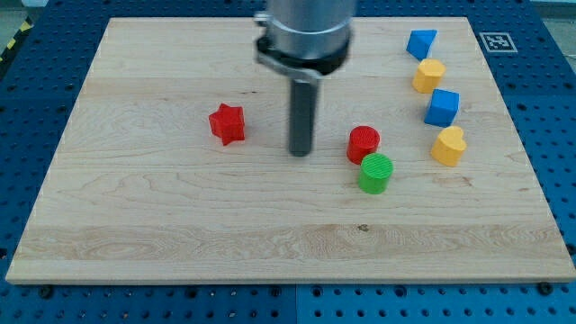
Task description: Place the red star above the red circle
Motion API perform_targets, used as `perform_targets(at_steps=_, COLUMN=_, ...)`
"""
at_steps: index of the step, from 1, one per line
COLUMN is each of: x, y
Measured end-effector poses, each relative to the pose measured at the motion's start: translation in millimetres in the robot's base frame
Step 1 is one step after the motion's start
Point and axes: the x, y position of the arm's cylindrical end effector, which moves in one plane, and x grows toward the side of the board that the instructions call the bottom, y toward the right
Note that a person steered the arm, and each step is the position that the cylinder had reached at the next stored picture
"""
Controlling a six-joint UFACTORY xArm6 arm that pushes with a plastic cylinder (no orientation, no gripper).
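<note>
The red star (227,123) lies on the wooden board (180,225), left of the middle. The red circle (364,143) stands to the right of the middle, touching the green circle (375,173) at its lower right. My tip (300,153) rests on the board between the two red blocks, about 80 px right of the star and about 70 px left of the red circle, touching neither.
At the view's right a column of blocks runs down: a blue triangle-like block (420,43), a yellow hexagon (428,76), a blue cube (442,107) and a yellow heart-like block (448,145). A fiducial marker (496,40) sits off the board's top right corner.
</note>
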Motion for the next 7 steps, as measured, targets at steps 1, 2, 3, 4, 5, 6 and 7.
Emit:
perform_targets(at_steps=1, x=0, y=-74)
perform_targets(at_steps=2, x=-18, y=-132)
perform_targets(at_steps=3, x=-20, y=-132)
perform_targets(at_steps=4, x=-22, y=-123)
perform_targets(at_steps=5, x=-25, y=-104)
perform_targets(at_steps=6, x=-26, y=-81)
perform_targets(at_steps=7, x=-29, y=-57)
